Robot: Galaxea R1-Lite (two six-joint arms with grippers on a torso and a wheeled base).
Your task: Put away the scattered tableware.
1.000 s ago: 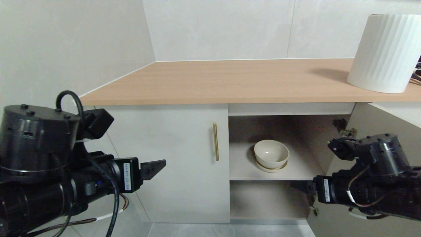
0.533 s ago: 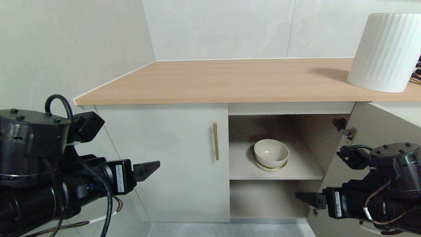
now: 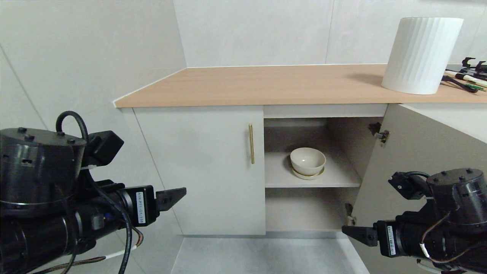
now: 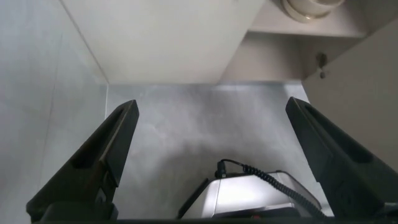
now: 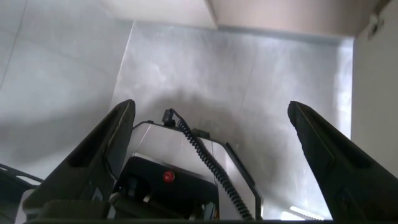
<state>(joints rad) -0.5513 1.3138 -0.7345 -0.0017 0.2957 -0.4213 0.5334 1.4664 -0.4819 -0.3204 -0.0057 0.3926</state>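
Bowl on shelf, right tool moved at the same height, spread apart, left tool spread apart

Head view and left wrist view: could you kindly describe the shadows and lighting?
Head view: the white ribbed container casts a soft shadow leftward on the countertop; the open cabinet darkens behind the bowl. Left wrist view: the bowl's shelf is evenly lit.

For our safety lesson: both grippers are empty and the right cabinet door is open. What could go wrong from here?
The right gripper sits low beside the open grey cabinet door; swinging the arm could strike the door or its lower hinge. The cream ceramic bowl rests on a small cream plate on the cabinet shelf; slamming the door might jolt that stack.
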